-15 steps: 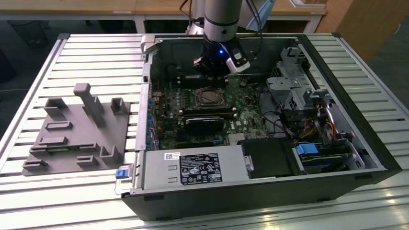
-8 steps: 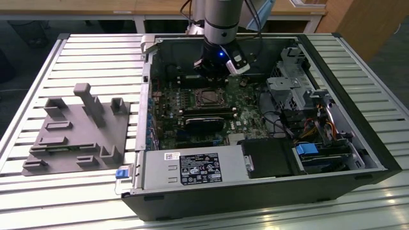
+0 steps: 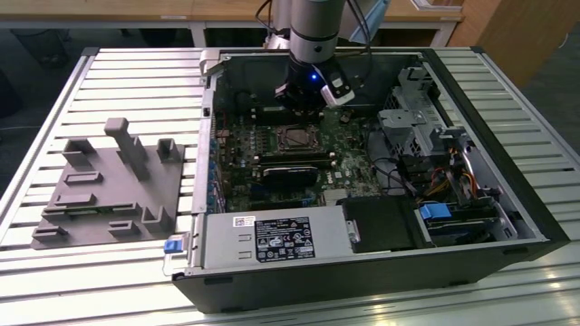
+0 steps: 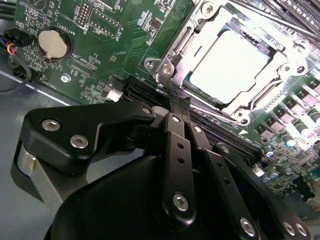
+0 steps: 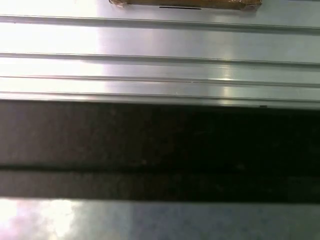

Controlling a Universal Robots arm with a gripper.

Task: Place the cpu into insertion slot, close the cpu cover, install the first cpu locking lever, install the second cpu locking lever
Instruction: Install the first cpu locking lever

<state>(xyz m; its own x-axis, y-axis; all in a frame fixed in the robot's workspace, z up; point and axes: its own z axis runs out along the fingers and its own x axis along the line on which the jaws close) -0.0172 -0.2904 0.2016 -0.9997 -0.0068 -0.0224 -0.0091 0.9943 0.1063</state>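
Note:
The cpu lies flat in the insertion slot, its pale metallic face showing. The silver cpu cover lies down around it like a frame. A thin metal lever runs along the socket edge nearest my gripper. In the second wrist view my gripper has its black fingers drawn together, shut, with the tips at the socket's corner and nothing visibly between them. In the exterior view the gripper hangs inside the open computer case, just behind the socket.
The green motherboard carries a coin battery and long black slots. A black block, power supply and drive cages crowd the case. A grey fixture sits on the slatted table.

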